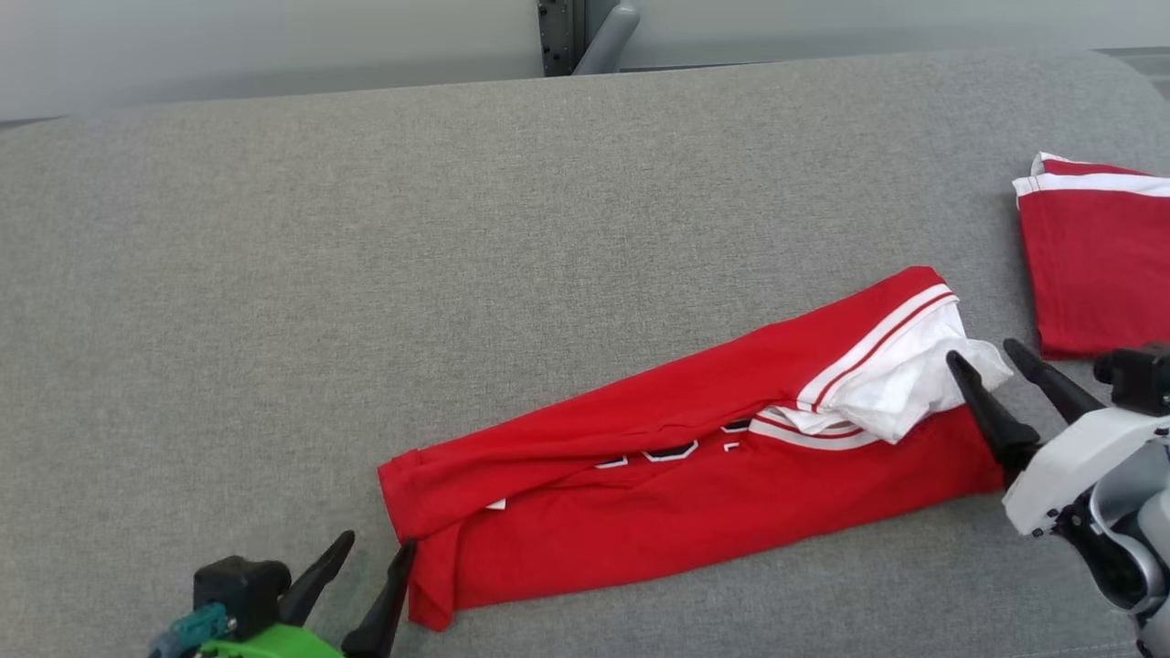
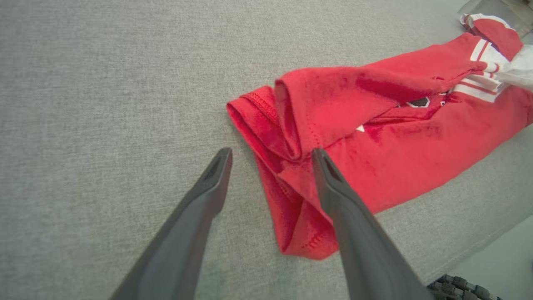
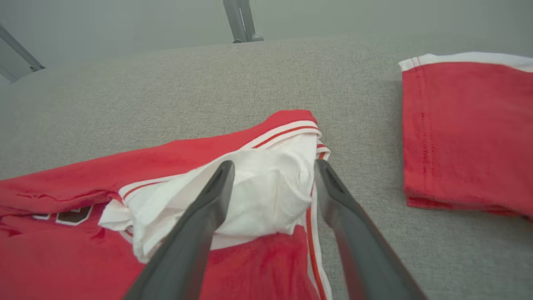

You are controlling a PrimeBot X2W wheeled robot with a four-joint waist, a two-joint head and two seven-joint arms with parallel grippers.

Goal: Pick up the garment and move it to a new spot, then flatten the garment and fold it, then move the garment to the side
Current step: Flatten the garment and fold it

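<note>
Grey woven desk [image 1: 274, 274]: takes up most of the head view, with rounded far corners; bare at upper left and centre.
Room: a pale wall runs along the top edge, with a dark post [image 1: 558, 37] and a grey strut [image 1: 608, 37] at top centre behind the desk.
Garment [image 1: 695, 484]: red, lying on the desk as a long slanted band from lower centre to middle right of the frame, its long sides folded in; dark lettering peeks out along the seam between the flaps.
Folded piece [image 1: 1097, 265]: a second red item with white trim, at the right edge, apart from the garment.
White cloth [image 1: 905, 384]: bunched at the garment's right end, spilling out untidily.
Right end effector [image 1: 981, 352]: fingers apart, on either side of the white cloth in its wrist view, clamping nothing.
Left end effector [image 1: 377, 546]: fingers apart at the garment's lower-left hem; one finger over red cloth, the other over bare desk, gripping nothing.
Done, as it looks: garment placed, spread and folded lengthwise.
Left, as it looks: tucking in the white bunch, folding the band across its length, then moving it to the side, probably near the folded piece.
</note>
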